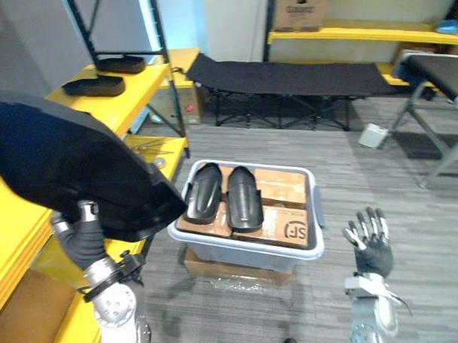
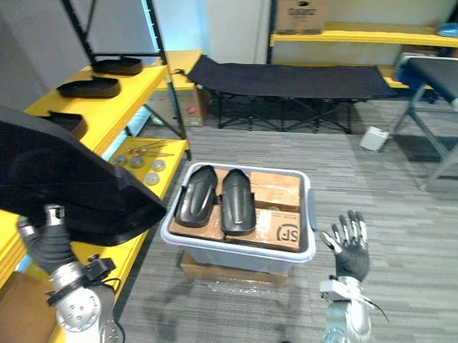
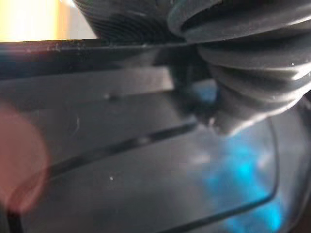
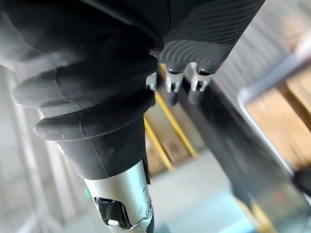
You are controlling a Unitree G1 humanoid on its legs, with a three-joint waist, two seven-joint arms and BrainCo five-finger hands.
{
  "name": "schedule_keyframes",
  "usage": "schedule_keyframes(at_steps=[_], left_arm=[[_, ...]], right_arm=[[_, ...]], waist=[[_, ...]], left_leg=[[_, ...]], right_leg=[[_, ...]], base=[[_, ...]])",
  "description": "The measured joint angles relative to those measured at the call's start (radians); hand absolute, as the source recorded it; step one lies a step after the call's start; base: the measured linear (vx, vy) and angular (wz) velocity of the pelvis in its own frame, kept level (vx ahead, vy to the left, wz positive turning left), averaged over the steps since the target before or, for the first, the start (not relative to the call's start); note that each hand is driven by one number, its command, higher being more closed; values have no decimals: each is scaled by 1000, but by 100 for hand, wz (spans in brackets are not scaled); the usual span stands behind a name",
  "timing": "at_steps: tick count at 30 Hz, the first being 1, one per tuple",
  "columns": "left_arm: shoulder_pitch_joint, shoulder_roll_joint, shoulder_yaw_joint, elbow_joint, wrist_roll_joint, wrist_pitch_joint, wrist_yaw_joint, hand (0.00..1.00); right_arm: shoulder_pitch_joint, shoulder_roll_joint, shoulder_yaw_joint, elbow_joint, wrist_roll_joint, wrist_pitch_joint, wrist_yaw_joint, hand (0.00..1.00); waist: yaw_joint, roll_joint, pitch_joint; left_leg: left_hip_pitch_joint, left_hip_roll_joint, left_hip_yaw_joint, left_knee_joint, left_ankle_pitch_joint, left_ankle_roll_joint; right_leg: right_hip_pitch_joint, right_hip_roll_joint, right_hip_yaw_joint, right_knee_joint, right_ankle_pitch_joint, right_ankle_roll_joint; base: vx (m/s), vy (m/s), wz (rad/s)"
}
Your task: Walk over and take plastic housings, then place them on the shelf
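Black and glossy, a large curved plastic housing sat raised at the robot's left, close to the head camera and above the front edge of the long yellow shelf. The left hand came up beneath its lower rim, the dark ribbed cover touching the underside. That hand gripped the housing. The left wrist view showed the housing's smooth dark surface right against the cover.

The right hand hung low over the grey plank floor, just right of the bin, with its fingers straight and spread, holding nothing.

Between the two arms stood a pale grey plastic bin resting on a flat piece of cardboard. Inside it lay brown cardboard boxes, and on their left half two smaller black plastic housings lay side by side, touching or nearly so. Farther back on the yellow shelf three more flat black housings lay one behind the other. Small round metal discs were scattered on a lower yellow shelf board near the bin. A black folding cot stood across the back of the room.
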Motion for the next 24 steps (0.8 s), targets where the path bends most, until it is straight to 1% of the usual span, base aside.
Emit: schedule_keyframes(at_steps=[1,2,3,5,6,7,8,9,10,12,13,14,16,17,18,19,20,21,22,23,24], left_arm=[[6,-1,12,-8,10,1,3,100],[20,-2,29,-25,17,1,3,100],[33,-2,48,-40,17,1,-2,100],[45,-4,80,-56,16,1,-19,100],[48,-3,97,-57,13,2,-40,100],[48,-2,100,-57,11,2,-48,100],[48,1,100,-56,-2,2,-66,100],[45,4,100,-56,-11,1,-82,100],[41,10,98,-55,-27,-1,-102,100],[23,12,96,-35,-35,-10,-125,100],[25,12,82,-13,-40,-11,-129,100],[32,10,72,-6,-39,-10,-131,100],[41,8,54,-6,-39,-9,-139,100],[44,5,32,-6,-39,-9,-155,100],[45,5,19,-5,-40,-9,-168,100],[43,5,-10,-3,-39,-9,-197,100],[35,7,-32,3,-39,-10,-223,100],[24,7,-46,21,-39,-10,-250,100],[24,7,-47,30,-39,-10,-257,100],[22,8,-47,49,-38,-10,-264,100],[23,8,-53,70,-39,-4,-268,100]], right_arm=[[-15,-1,12,9,-4,2,0,0],[-34,-2,34,17,-29,5,-2,0],[-49,-3,54,17,-58,7,-3,0],[-71,-11,76,16,-105,16,-4,0],[-83,-25,84,15,-129,21,-5,0],[-87,-29,85,14,-137,22,-6,0],[-89,-41,84,7,-148,27,-14,0],[-88,-49,84,-1,-148,36,-25,0],[-80,-58,79,-9,-147,42,-36,0],[-62,-65,49,-37,-147,43,-40,0],[-63,-80,20,-45,-146,43,-39,0],[-65,-91,1,-47,-146,43,-32,0],[-58,-96,-17,-52,-145,43,-20,0],[-45,-93,-26,-62,-146,43,-19,0],[-38,-90,-27,-69,-146,43,-18,0],[-26,-84,-38,-82,-146,42,-20,0],[-23,-83,-52,-87,-146,41,-22,0],[-27,-82,-66,-88,-146,41,-23,0],[-31,-81,-70,-89,-146,41,-24,0],[-36,-82,-77,-95,-144,39,-29,0],[-36,-85,-84,-96,-143,37,-40,0]], waist=[[7,-2,3],[24,-4,5],[33,-11,12],[45,-25,18],[55,-28,23],[55,-28,31],[55,-25,43],[51,-33,51],[42,-40,56],[31,-67,49],[33,-52,58],[33,-43,64],[34,-39,66],[32,-41,69],[29,-43,71],[21,-47,78],[18,-47,90],[20,-42,106],[23,-36,112],[23,-20,123],[17,-5,138]], left_leg=[[0,-1,-8,0,0,0],[-2,-4,-30,1,1,1],[-5,-12,-55,1,2,4],[-21,-29,-97,0,3,9],[-38,-36,-126,-2,2,20],[-42,-39,-144,-4,2,19],[-53,-43,-192,-5,8,25],[-55,-45,-230,-9,13,28],[-63,-49,-287,-16,29,28],[-89,-51,-363,-12,53,-3],[-95,-38,-397,-11,60,-12],[-97,-33,-412,-9,61,-14],[-107,-39,-422,7,62,-15],[-112,-47,-409,19,63,-15],[-125,-53,-387,34,63,-15],[-148,-59,-299,67,72,-2],[-165,-59,-227,80,82,14],[-181,-48,-145,89,86,41],[-196,-37,-111,103,76,60],[-217,-13,-42,133,71,65],[-226,-8,-32,142,78,62]], right_leg=[[5,-1,-4,0,0,0],[17,-3,-23,0,0,0],[33,-10,-48,0,-7,8],[46,-25,-79,4,-25,21],[43,-33,-86,27,-44,24],[45,-35,-80,43,-55,23],[42,-39,-27,84,-85,20],[43,-38,37,116,-114,13],[40,-32,117,152,-164,1],[44,-25,151,190,-195,22],[46,-10,138,215,-201,15],[49,-3,124,230,-205,10],[70,-4,82,234,-216,13],[91,-8,48,236,-228,7],[102,-12,25,236,-233,9],[125,-19,-22,234,-242,10],[140,-21,-52,233,-248,6],[151,-23,-71,230,-252,2],[152,-19,-79,227,-254,3],[156,-11,-89,224,-260,5],[162,-10,-89,227,-265,3]], base=[[15,25,47],[9,30,53],[9,26,60],[-20,27,68],[-25,41,75],[5,69,91],[28,73,103],[64,89,140],[107,36,139],[118,-43,131],[67,-88,95],[44,-85,63],[18,-55,53],[17,-47,64],[-20,-33,84],[-43,-10,93],[-93,19,103],[-101,37,68],[-144,27,52],[-135,-4,49],[-120,-9,49]])
